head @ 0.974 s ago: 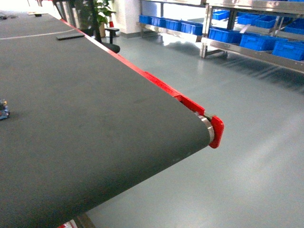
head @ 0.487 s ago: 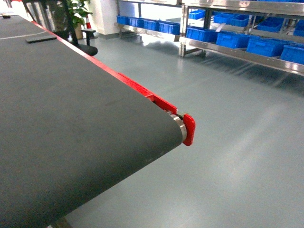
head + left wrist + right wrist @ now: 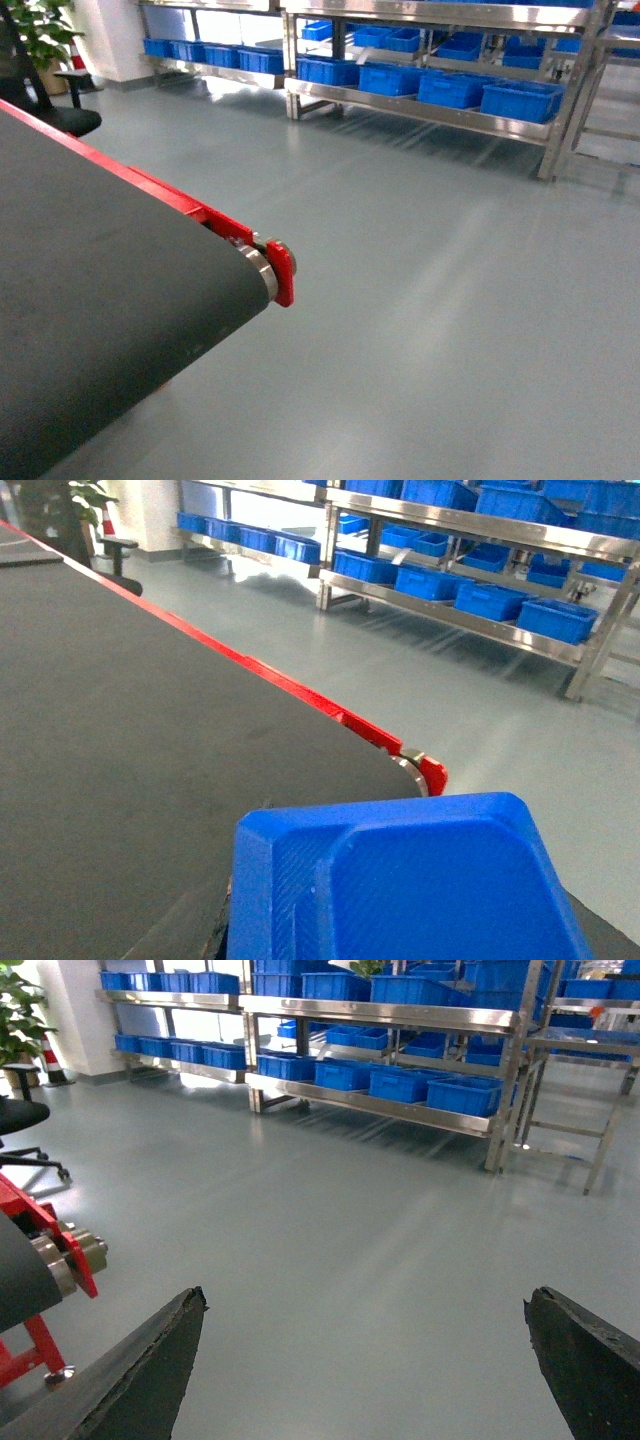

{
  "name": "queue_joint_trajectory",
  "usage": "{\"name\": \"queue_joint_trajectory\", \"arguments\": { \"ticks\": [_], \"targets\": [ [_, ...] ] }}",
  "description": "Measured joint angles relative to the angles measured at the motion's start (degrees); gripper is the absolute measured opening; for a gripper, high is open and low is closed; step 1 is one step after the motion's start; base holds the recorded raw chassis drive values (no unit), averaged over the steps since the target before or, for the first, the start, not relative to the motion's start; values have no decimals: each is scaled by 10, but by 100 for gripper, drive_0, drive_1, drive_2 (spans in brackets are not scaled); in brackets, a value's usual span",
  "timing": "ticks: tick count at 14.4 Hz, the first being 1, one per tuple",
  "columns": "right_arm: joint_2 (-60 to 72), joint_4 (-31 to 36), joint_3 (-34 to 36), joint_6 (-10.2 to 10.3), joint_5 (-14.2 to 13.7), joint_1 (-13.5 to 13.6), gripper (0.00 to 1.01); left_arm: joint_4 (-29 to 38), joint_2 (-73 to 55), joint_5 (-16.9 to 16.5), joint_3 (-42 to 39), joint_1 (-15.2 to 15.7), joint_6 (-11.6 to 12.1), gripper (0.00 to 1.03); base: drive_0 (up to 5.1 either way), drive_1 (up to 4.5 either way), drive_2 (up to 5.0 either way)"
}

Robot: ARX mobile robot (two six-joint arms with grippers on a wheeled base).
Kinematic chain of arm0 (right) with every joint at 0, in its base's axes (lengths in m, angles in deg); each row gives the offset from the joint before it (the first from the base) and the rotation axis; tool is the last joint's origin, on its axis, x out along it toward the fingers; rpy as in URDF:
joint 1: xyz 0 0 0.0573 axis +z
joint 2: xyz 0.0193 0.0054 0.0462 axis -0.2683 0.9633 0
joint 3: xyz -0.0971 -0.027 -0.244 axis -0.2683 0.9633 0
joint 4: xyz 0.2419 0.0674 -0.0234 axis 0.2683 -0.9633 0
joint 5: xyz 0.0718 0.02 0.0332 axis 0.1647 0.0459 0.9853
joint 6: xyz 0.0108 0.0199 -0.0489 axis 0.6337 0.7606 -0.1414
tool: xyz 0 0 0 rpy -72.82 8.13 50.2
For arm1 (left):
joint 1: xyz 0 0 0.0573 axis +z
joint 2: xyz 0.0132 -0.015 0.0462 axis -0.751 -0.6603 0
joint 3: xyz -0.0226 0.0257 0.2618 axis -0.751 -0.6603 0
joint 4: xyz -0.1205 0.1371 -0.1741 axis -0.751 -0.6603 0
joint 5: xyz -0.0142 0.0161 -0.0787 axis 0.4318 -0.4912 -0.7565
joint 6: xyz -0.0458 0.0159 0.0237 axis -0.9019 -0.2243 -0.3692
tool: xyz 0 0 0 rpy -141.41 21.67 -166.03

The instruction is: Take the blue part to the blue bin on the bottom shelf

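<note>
The blue part (image 3: pixel 420 875), a smooth moulded plastic piece, fills the bottom of the left wrist view. My left gripper (image 3: pixel 400 942) is shut on it and mostly hidden beneath it; only dark finger edges show at its left and right. It hangs over the end of the black conveyor belt (image 3: pixel 150 730). Blue bins (image 3: pixel 520 98) stand in a row on the bottom shelf (image 3: pixel 430 113) of the steel rack across the floor, with more blue bins (image 3: pixel 463 1094) in the right wrist view. My right gripper (image 3: pixel 365 1305) is open over bare floor. Neither gripper shows in the head view.
The conveyor (image 3: pixel 90 290) ends in a red end cap (image 3: pixel 283 272) at the left. Grey floor (image 3: pixel 430 300) stretches between it and the racks. An office chair (image 3: pixel 65 118) and a potted plant (image 3: pixel 40 25) stand at the far left. A steel step frame (image 3: pixel 570 1110) stands right of the rack.
The head view has swung right: the conveyor has slid to the left of the frame and the shelf racks with blue bins have come into the middle.
</note>
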Motion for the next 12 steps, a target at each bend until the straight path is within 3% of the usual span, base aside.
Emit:
{"name": "queue_joint_trajectory", "arguments": {
  "ticks": [12],
  "targets": [
    [0,0,0,0,0,0,98,0,0,0,0,0,0,44,-159,-159,-159]
  ]
}}
